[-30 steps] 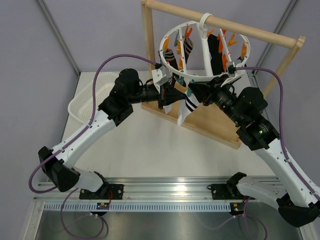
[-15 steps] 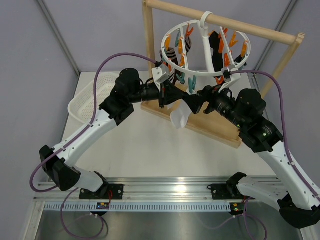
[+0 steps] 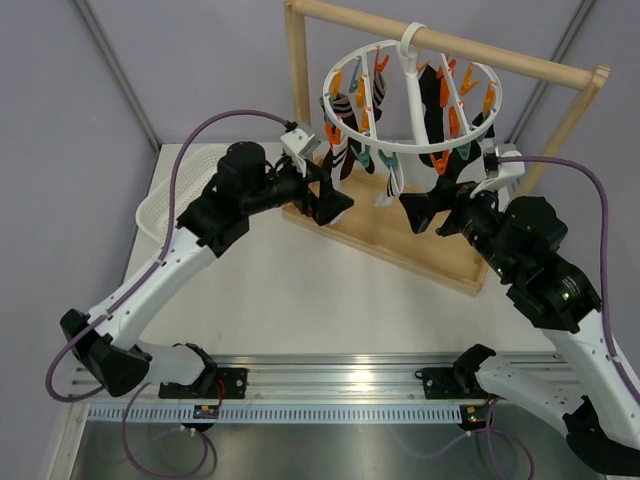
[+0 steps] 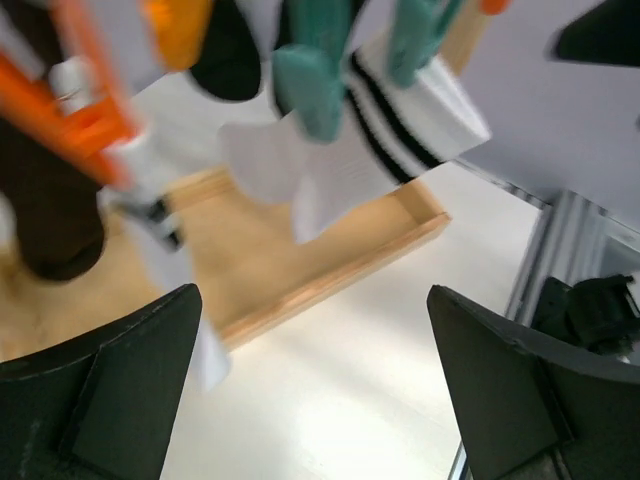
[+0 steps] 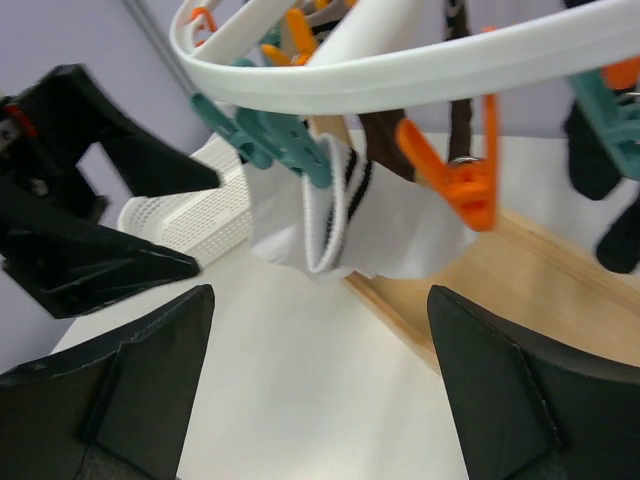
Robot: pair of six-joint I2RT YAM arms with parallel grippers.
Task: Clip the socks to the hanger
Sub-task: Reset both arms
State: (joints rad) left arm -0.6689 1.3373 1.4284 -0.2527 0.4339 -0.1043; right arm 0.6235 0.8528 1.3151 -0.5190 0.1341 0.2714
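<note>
Left tool, right tool backed off (agape); clipped sock hangs free between.

Socks on hanger, btwn L hand & R hand.

No text, label, brand, number or sign can be read in any of the three views. In the top view, the two small dark modules on the rail at the near edge of the surface are too small to tell whether they carry any marking.
</note>
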